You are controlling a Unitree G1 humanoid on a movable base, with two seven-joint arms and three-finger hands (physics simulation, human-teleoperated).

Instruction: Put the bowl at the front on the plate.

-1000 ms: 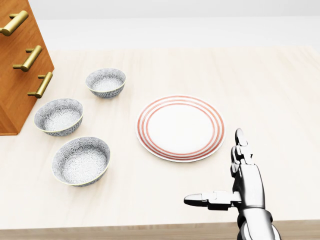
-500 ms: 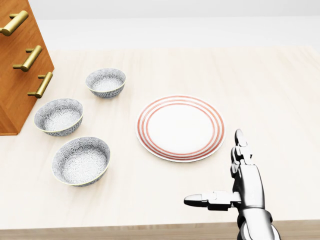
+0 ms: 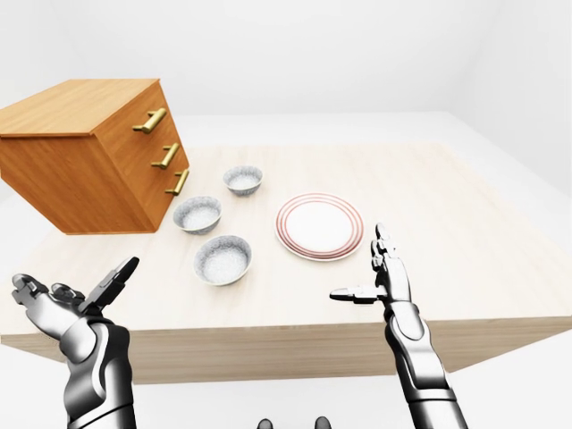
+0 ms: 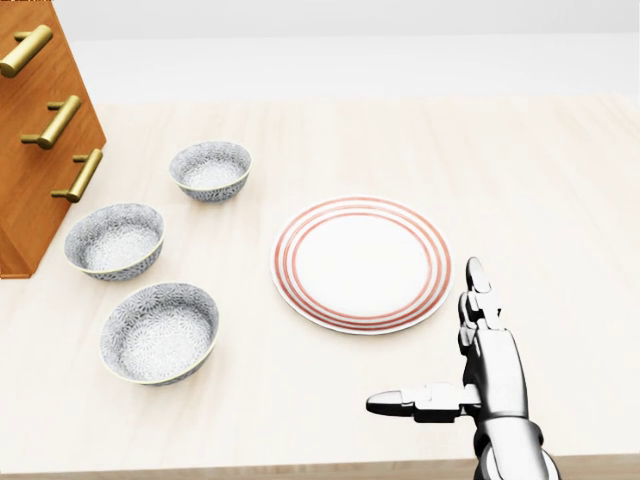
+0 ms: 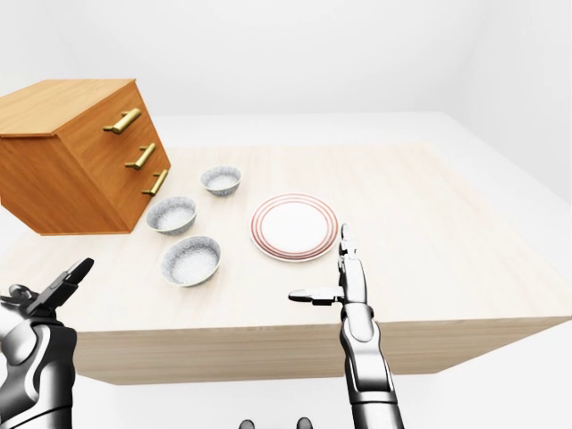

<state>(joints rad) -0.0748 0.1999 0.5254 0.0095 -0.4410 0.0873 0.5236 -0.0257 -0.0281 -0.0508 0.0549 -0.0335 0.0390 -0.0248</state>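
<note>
Three stand in a row down the left side of the counter [image 4: 560,200]: far bowl [image 4: 210,170], middle bowl [image 4: 114,240], and the one I want, the front bowl [image 4: 160,332], lowest in the head view, upright and empty, apart from the middle bowl.

Farthest left, my left hand [image 3: 64,311] hangs low in the left-eye view, over the counter's near edge, fingers [image 3: 119,273] spread wide and holding nothing. The chest [image 3: 89,170] sits above it, apart from the front bowl. From that hand the front bowl lies up and to the right.

Right of the front bowl, well apart, is the plate [image 4: 362,262], bare. Below and right of the plate my right hand [image 4: 492,375] hovers over the near edge, fingers straight up the view, thumb out to the left, nothing in it. From it the front bowl lies off to the left, past the plate's lower rim.

I judge neither hand plainly closer. The left one is on the bowl's side, though, and could carry it rightward to the plate. Being round, it gives me no axis to line up; I'd take it by the rim.
</note>
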